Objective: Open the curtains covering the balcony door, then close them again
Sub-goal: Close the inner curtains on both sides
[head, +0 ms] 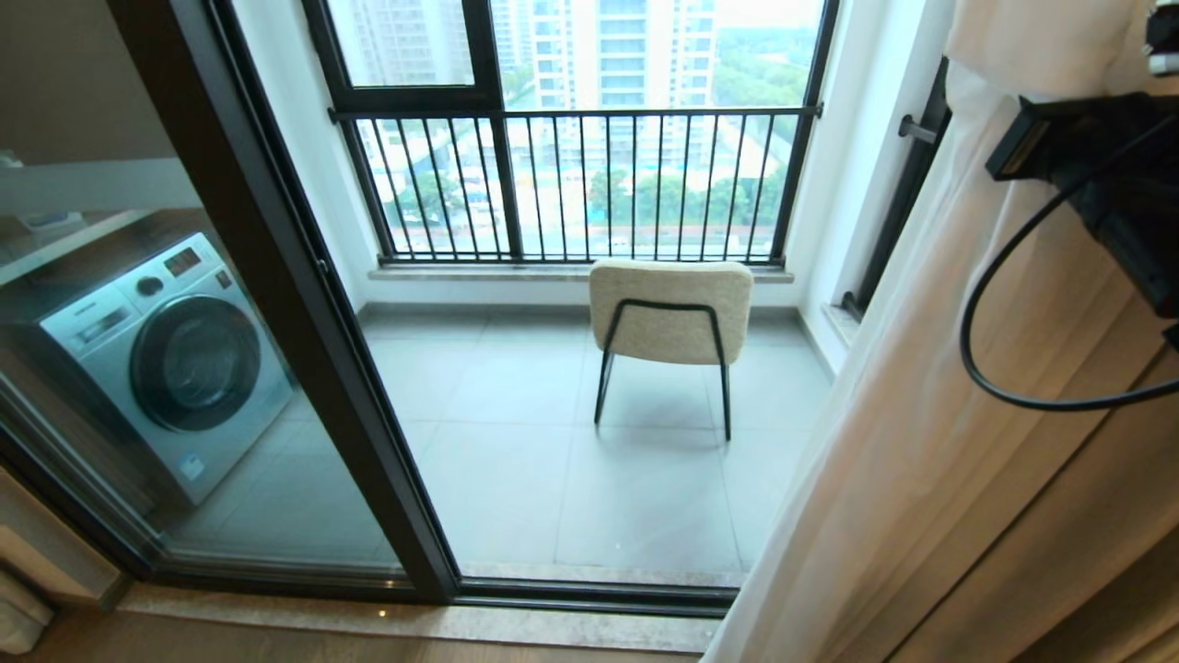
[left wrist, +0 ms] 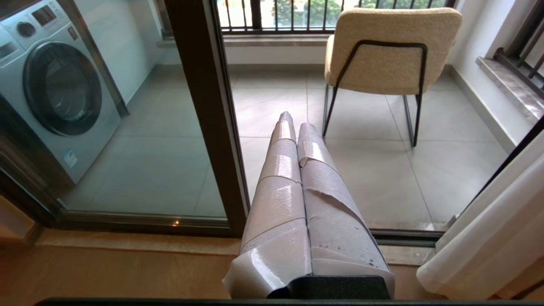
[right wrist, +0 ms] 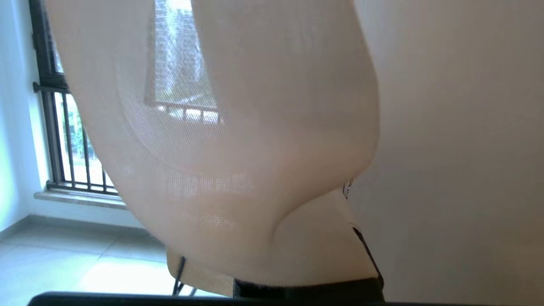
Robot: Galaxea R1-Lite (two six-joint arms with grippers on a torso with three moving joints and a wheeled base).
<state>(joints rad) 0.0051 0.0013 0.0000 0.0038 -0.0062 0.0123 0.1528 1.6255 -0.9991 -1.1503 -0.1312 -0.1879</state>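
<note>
sheer curtains (head: 930,442) bunched at right of frame, draped over closed right gripper (right wrist: 272,238); balcony door (head: 304,313) uncovered. opening looks done, closing left. left gripper (left wrist: 293,123) shut, empty.

Both pincers (left wrist: 293,123) closed, right arm (head: 1096,175) raised

Head, left wrist face balcony, share chair (head: 671,313); right wrist curtain-smothered.

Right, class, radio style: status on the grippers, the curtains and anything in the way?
Left gripper shut, empty. Right gripper shut, draped in the curtains. Curtains gathered at right, balcony door uncovered. Chair out on balcony, not in the way.
</note>
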